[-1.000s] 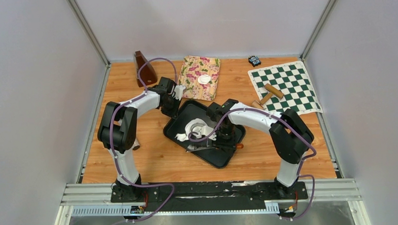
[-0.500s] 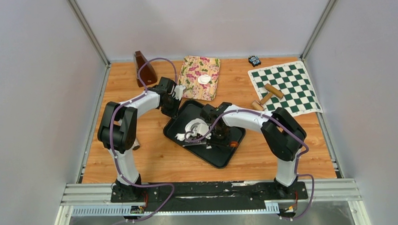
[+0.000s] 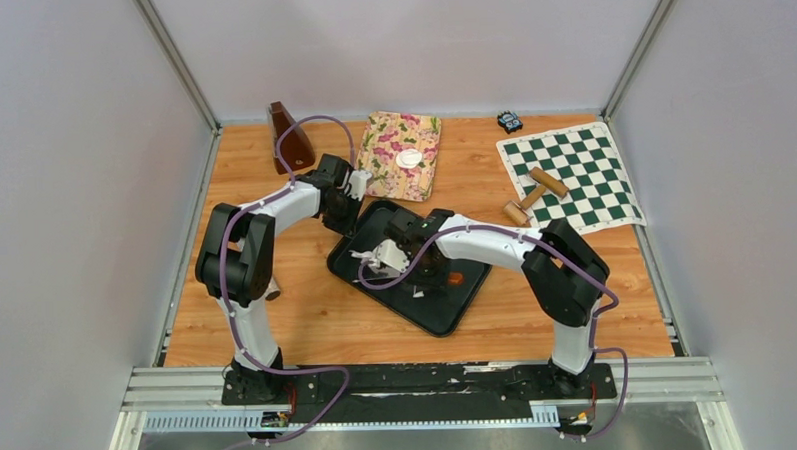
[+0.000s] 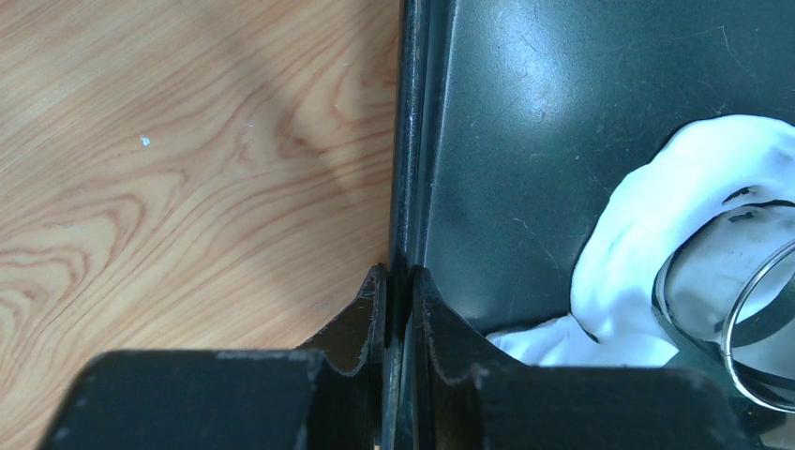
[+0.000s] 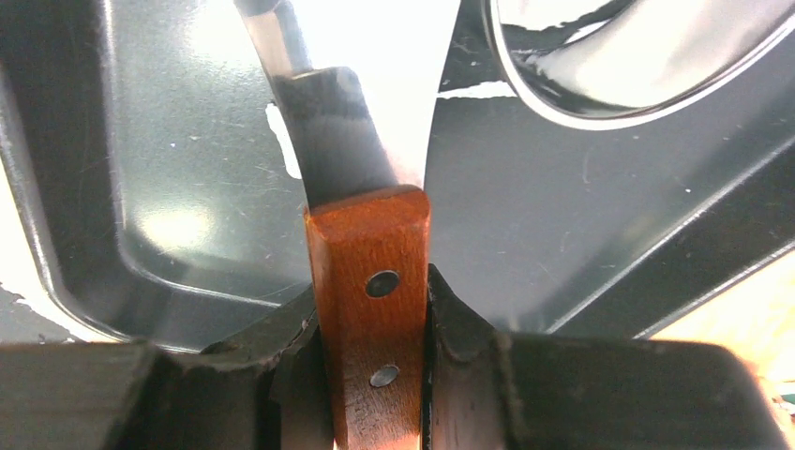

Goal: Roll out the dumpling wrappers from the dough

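Right end effector (image 5: 373, 309) grips the spatula (image 5: 366, 253), blade running straight up-frame; the ring cutter (image 5: 600, 114), bedded in dough (image 4: 637, 187), lies just upper right. Left end effector (image 4: 398, 300) pinches the tray rim (image 4: 408, 141).

Lab test cell — grey panel walls (image 3: 73, 196), aluminium frame (image 3: 180, 388), wooden table (image 3: 308, 328).

right arm (image 3: 485, 240) spans the tray (image 3: 443, 315); left gripper (image 4: 398, 286) blocks its far-left rim.

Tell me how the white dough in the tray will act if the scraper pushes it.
Probably soft and floppy: the dough lies as an uneven, rounded band bent along the metal ring. Likely sticky: white smears cling to the tray, so it may drag rather than slide.
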### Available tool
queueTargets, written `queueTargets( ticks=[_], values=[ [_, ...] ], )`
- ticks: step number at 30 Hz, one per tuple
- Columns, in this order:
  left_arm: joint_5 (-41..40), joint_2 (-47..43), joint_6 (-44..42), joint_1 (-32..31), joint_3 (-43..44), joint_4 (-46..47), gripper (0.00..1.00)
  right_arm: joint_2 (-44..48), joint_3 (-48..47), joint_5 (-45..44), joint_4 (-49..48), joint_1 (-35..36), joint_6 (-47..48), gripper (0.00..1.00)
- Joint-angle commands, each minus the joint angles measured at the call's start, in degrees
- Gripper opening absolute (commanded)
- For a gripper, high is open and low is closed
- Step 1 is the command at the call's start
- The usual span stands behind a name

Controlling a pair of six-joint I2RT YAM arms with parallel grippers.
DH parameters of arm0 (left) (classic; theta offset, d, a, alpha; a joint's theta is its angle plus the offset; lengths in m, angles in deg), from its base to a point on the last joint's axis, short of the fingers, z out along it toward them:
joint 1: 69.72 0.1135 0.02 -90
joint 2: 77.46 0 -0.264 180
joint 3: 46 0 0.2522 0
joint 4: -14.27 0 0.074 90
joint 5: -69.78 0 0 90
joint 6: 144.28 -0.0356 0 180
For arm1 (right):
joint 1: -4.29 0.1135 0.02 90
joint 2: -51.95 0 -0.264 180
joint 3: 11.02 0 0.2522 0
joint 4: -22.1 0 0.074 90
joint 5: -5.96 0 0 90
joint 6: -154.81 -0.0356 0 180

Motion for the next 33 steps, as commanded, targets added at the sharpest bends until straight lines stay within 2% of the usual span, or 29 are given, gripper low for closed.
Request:
queueTargets(
  ticks=[1, 12, 23, 33],
  values=[
    [-1.25, -0.15, 0.55, -0.58, -1.25, 0.49, 0.0, -0.09, -2.69, -4.61, -1.8, 0.26, -2.42, 0.0],
    [-1.21, -0.54, 0.56, -0.58, -1.21, 0.36, 0.0, -0.99, -2.59, -6.87, -1.23, -1.48, -0.73, 0.0],
    [-1.1, -0.82, 0.48, -0.56, -1.19, 0.27, 0.0, -2.21, -4.53, -7.04, -1.42, -8.3, 2.25, 0.0],
    [-1.23, -1.08, 0.48, -0.58, -1.22, 0.27, 0.0, 0.19, -6.02, -7.19, -0.46, -9.25, 2.95, 0.0]
  ],
)
